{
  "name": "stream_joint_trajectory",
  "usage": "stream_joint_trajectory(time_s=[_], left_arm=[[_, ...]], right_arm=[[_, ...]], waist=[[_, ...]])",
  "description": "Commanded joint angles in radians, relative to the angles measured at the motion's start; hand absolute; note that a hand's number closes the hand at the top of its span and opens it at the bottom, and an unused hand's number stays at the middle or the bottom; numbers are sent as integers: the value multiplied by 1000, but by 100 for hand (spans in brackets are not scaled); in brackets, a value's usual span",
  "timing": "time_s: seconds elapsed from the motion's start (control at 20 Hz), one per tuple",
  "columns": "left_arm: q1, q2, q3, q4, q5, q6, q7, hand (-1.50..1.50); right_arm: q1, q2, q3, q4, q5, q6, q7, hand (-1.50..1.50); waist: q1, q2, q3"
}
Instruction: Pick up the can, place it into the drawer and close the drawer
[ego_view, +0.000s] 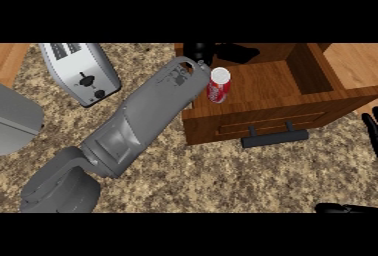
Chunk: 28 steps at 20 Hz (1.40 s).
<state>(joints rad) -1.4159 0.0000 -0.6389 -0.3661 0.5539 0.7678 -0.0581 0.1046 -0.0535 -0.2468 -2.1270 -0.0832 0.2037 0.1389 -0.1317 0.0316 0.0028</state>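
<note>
Presently, seen from the head view:
Can: a red-and-white can (218, 85) is seen standing upright inside the open drawer (295, 95), its pale top end turned upward in the view, just beside the wrist end of the left forearm (148, 120).
Left hand: the left hand (201, 52) is reached past the can toward the drawer's far side; only a dark shape is shown above the wrist, so whether its fingers are straight or curled cannot be told, and contact with the can cannot be confirmed.
Right hand: dark fingers of the right hand (371, 131) are seen at the view's right edge, well apart from the can, beyond the drawer's front corner; they appear relaxed and nothing is held.
Drawer: it is pulled out, with its dark handle (275, 137) on the side nearer the robot, below the left hand.
Handling: the can is judged light, stiff and thin-walled, easily dented if squeezed, with a smooth, somewhat slippery side that would roll when lying.
Hold: the curved side wall at mid-height is judged the best place, fingers opposite thumb, not the rims.
Progress: placement looks done or nearly so; closing is not yet done.
Nearby: a toaster (80, 71) stands well to the left of the left forearm.
</note>
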Motion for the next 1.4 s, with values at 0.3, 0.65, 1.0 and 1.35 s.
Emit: stream_joint_trajectory(time_s=[0.3, 0.65, 1.0, 1.35], left_arm=[[23, 0, -2, -40, 82, 43, -19, -150], [-50, 0, 45, -49, 151, 38, -22, -150], [-15, 0, 24, -84, 153, 59, -77, -150], [3, 0, 19, -111, 169, 78, -61, -150]], right_arm=[[-25, -84, 26, -68, 204, 1, -70, -150], [-45, -122, 78, -52, 351, 3, -155, -150], [-69, -172, 182, -30, 642, -45, -150, -150], [-141, -187, 334, 123, 947, -124, -143, -150]], waist=[[2, 0, -1], [33, -4, -1], [88, -21, -2], [109, -24, -2]])
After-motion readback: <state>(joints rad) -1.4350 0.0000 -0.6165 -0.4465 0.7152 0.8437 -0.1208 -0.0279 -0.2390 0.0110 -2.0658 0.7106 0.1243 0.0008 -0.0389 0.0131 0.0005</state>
